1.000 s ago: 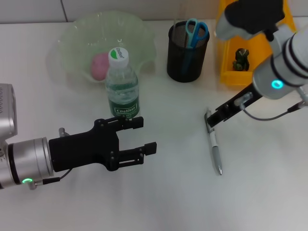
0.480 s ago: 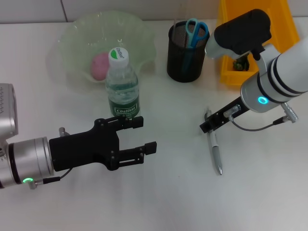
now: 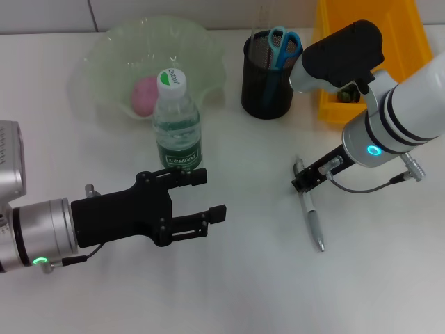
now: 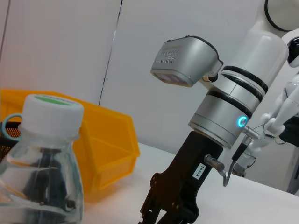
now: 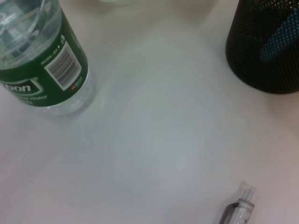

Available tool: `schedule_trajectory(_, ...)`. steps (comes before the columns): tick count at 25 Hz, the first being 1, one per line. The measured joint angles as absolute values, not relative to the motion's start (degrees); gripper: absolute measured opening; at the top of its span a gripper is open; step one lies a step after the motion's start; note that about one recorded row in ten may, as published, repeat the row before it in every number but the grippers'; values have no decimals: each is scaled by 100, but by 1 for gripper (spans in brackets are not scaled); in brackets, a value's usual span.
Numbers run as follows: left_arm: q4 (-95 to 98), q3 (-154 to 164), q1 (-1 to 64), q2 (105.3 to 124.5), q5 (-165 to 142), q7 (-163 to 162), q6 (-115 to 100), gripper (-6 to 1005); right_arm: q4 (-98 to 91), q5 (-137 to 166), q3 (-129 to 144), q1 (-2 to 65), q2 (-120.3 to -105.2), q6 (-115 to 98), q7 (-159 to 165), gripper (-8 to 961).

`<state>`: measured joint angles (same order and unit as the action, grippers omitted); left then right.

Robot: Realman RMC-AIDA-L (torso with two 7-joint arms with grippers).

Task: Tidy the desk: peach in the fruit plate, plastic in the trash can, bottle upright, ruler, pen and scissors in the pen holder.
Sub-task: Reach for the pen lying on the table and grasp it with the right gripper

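Note:
A grey pen [image 3: 311, 214] lies on the white table; its end also shows in the right wrist view [image 5: 239, 208]. My right gripper [image 3: 300, 182] hangs just over the pen's far end. The water bottle [image 3: 176, 126] stands upright, also seen in the wrist views [image 4: 41, 163] [image 5: 41, 56]. My left gripper [image 3: 206, 196] is open and empty, just in front of the bottle. The pink peach [image 3: 144, 94] lies in the green glass plate [image 3: 201, 49]. The black mesh pen holder [image 3: 270, 78] [image 5: 268, 51] holds blue scissors [image 3: 284, 44] and a clear ruler [image 3: 262, 19].
A yellow bin [image 3: 403, 28] [image 4: 105, 144] stands at the back right, partly behind my right arm, with a small dark object [image 3: 345, 95] inside. The table is bare in front of and to the right of the pen.
My right arm has swung left and down, so its gripper now sits lower over the pen's far end. The left arm and bottle have not moved, but the pen has turned slightly.

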<state>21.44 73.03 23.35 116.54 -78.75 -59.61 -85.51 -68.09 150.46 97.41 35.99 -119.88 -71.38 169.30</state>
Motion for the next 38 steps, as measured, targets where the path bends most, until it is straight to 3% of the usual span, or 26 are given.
schedule_trajectory(3,2144,7303,2335,11654,-7875,-5961,-8551,755,-6754,15046,9745,3613,-11988,-7098,16930,386)
schedule_trajectory(6,2144,7304,2315,11654,-7875,-5954,-8551,755,-6725,15046,9746,3613,-11987,-7076,16930,249)
schedule_trajectory(27,2144,7304,2253,11639,-7875,-5950,-8551,756,-7411,14987,9747,3111,-11988,-7000,16794,117)
schedule_trajectory(38,2144,7260,2226,11606,-7842,-5952,-8559,756,-7708,14005,8737,2788,-11979,-7168,15778,-1)
